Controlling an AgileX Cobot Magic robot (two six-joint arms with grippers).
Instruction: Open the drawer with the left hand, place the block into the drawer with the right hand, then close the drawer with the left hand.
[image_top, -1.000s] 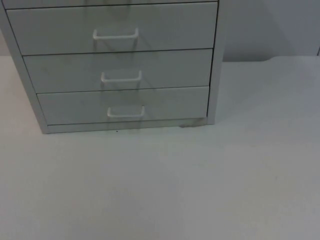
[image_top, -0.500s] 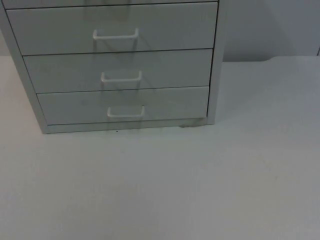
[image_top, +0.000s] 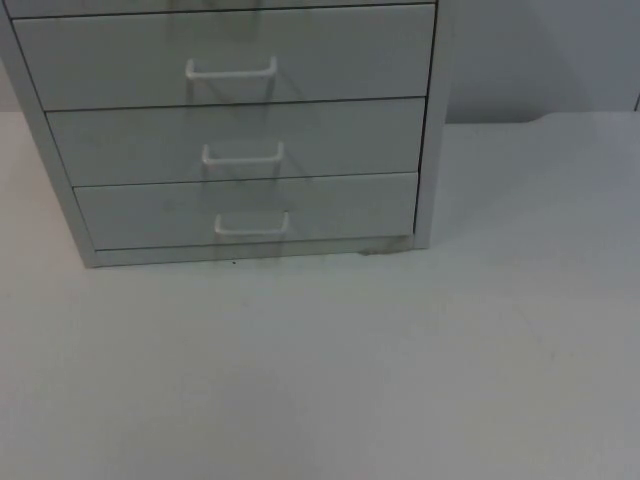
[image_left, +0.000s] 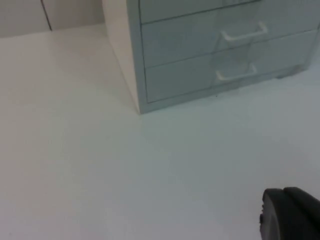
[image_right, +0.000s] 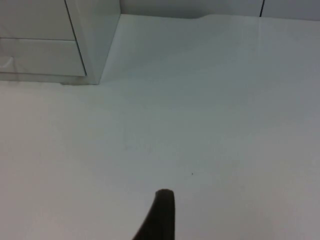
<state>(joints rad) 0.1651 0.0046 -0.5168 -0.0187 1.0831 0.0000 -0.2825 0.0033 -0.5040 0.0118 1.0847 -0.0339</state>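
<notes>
Grey cabinet (image_top: 240, 130): three shut drawers, three white handles.

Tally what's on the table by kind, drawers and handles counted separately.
Drawer cabinet: 1
Closed drawer fronts: 3, upper, middle, bottom
White handles: 3, at
Blocks: 0
Total: 7

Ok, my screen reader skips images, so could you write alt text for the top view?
A grey drawer cabinet stands at the back of a white table, its three visible drawers all shut, each with a white handle: upper, middle, bottom. A grey partition wall rises behind the table, to the cabinet's right.
</notes>
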